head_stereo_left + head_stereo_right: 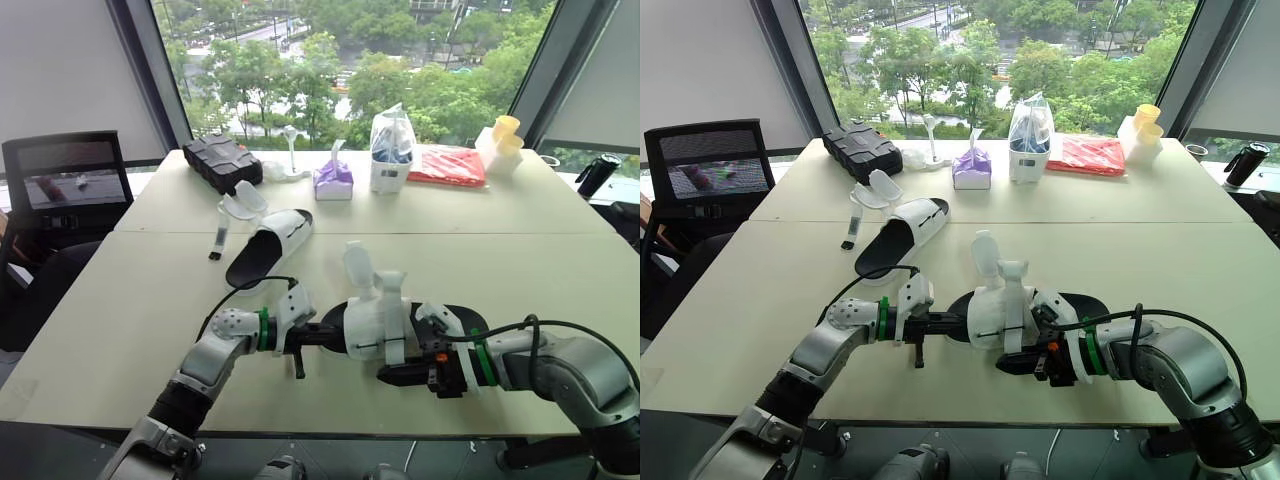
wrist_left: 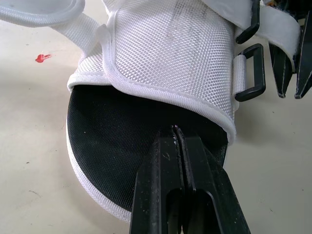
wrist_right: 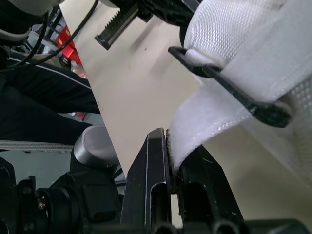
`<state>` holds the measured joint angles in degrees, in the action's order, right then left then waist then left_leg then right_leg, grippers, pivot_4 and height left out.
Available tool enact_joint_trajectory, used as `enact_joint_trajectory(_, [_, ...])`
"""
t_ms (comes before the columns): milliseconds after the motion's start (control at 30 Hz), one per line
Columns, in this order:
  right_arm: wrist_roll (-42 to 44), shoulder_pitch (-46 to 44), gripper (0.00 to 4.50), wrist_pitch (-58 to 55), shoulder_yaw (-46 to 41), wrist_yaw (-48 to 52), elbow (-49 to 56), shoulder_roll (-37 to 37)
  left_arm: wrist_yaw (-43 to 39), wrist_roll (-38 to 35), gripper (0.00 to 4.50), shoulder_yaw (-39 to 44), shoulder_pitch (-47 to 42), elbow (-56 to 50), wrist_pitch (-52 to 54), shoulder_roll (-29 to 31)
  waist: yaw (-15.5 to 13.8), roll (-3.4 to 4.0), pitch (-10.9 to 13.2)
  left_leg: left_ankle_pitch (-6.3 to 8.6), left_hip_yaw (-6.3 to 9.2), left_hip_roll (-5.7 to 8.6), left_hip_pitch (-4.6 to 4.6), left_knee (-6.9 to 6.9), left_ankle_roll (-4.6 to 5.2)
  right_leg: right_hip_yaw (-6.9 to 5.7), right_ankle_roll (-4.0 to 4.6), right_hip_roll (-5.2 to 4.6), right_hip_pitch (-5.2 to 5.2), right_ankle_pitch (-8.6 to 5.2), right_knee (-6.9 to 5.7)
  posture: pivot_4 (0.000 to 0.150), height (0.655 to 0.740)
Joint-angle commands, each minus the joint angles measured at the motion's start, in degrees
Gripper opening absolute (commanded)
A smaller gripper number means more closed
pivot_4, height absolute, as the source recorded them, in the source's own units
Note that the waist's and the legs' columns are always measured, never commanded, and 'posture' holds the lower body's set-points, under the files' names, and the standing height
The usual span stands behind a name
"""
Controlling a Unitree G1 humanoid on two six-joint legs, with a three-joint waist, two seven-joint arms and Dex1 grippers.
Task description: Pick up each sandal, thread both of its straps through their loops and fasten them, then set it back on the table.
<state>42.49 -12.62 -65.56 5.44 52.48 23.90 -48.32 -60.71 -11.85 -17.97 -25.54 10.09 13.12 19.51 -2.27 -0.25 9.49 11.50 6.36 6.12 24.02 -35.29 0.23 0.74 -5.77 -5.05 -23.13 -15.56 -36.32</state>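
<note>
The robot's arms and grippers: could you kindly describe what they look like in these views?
Both the left arm and the right arm have silver-grey rounded shells, each with a green band at the wrist and a looping black cable. The left gripper and the right gripper each have two flat, matte black fingers.

Head stereo pair, two wrist cameras.
Eyes look down over the table (image 1: 120,320); wrists view one sandal (image 2: 165,53) from close up.
</note>
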Motion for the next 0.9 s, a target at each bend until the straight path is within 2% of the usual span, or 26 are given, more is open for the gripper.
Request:
enact_joint_trajectory(33, [-0.29,2.59,0.05,1.77,2.22,2.97,3.65,-2.97,0.53,2.49,0.00,-2.09,1.22,1.94,1.81,0.42,0.04,0.00,-0.01,0.01,0.00,0.00,0.00,0.00,0.01,-0.01,0.00,0.00,0.00,0.00,0.02,0.150,0.7400])
enact_joint_trajectory(233, [-0.60,6.82,0.05,4.19,4.93,7.51,7.86,-8.45,1.04,2.86,0.00,-2.50,1.31,2.18,2.10,0.38,0.07,-0.02,-0.04,0.02,-0.01,-0.01,-0.03,-0.02,0.01,-0.01,0.03,0.00,0.07,-0.02,0.03,0.150,0.7400])
enact_joint_trajectory(600, [0.44,10.77,0.05,4.92,5.58,10.05,11.72,-11.97,1.41,3.14,0.00,-3.42,2.31,1.09,3.11,1.27,0.00,-0.07,-0.09,0.03,0.00,-0.01,-0.04,-0.03,0.00,0.00,0.12,-0.01,0.10,-0.08,0.05,0.150,0.7400])
enact_joint_trajectory(800, [5.19,10.57,0.05,3.06,1.10,9.75,14.89,-12.84,1.55,3.65,0.00,-4.13,2.75,0.94,3.15,1.62,0.00,-0.07,-0.11,0.06,0.00,-0.02,-0.02,0.01,0.04,-0.01,0.10,-0.01,0.10,-0.07,0.13,0.150,0.7400])
enact_joint_trajectory(900, [9.80,7.38,0.05,1.13,-3.29,8.97,16.13,-13.06,1.36,4.64,0.00,-4.94,2.53,1.89,2.18,1.74,0.00,-0.07,-0.12,0.06,0.00,-0.02,-0.02,0.00,0.05,-0.01,0.10,-0.01,0.12,-0.07,0.17,0.150,0.7400])
